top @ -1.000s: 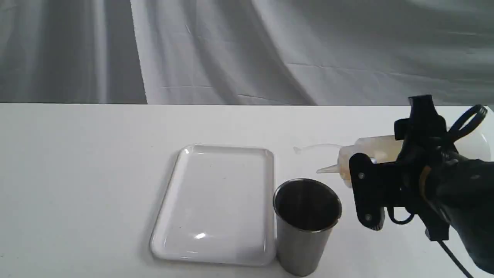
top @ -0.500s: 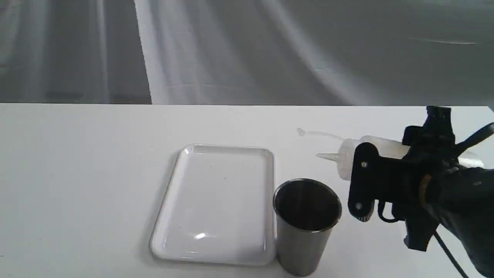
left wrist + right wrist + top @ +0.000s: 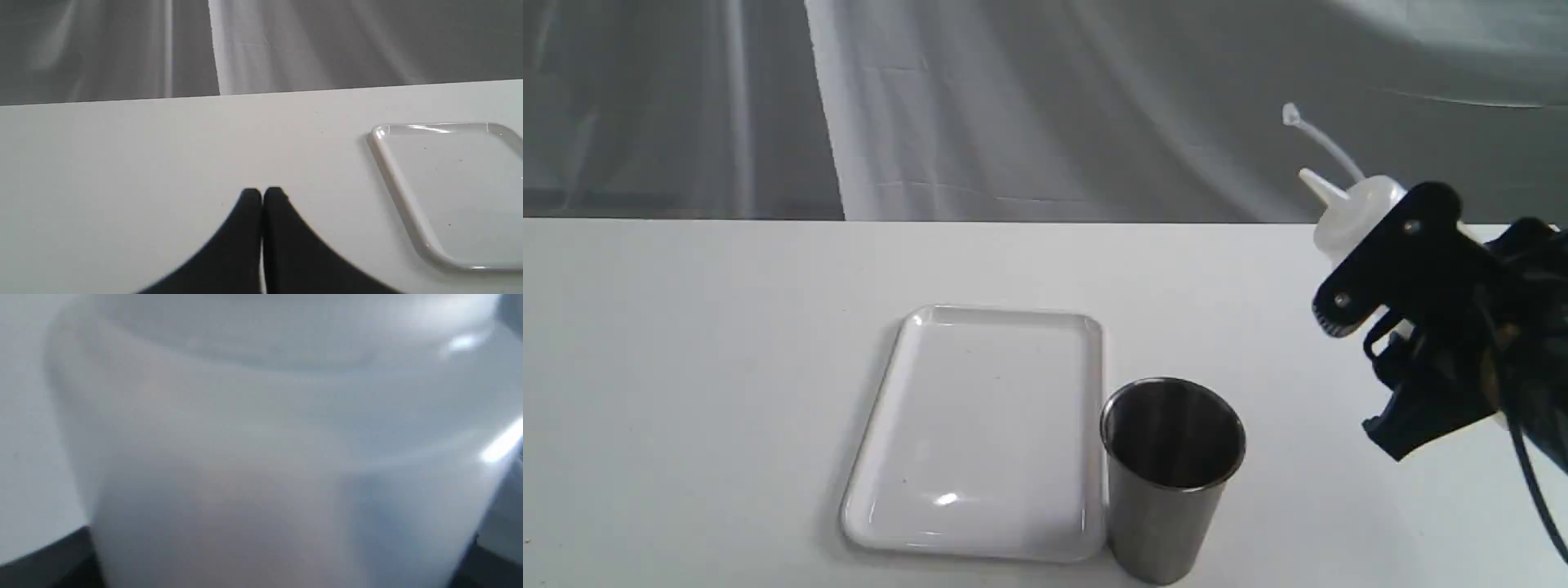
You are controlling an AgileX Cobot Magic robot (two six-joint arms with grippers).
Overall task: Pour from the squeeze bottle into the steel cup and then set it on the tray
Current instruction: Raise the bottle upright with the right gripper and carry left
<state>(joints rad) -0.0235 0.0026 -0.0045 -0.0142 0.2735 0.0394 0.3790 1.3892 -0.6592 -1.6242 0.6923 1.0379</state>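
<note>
The squeeze bottle (image 3: 1356,214) is held in the air at the right, tilted back with its nozzle pointing up and to the left and its cap strap sticking up. My right gripper (image 3: 1382,249) is shut on its body, well right of and above the steel cup (image 3: 1172,478). The cup stands upright near the front edge, touching or nearly touching the right rim of the white tray (image 3: 882,457). In the right wrist view the bottle (image 3: 265,457) fills the picture. My left gripper (image 3: 262,194) is shut on nothing, well above bare table beside the tray (image 3: 402,196).
A white table carries everything, with a grey draped cloth behind its far edge (image 3: 1013,220). Nothing lies on the tray. Open table lies left of the tray and between the cup and my right arm.
The bottle has swung from nearly level, nozzle over towards the cup, to nozzle-up. My right gripper has risen and drawn back to the right with it. Cup and tray have not moved.
</note>
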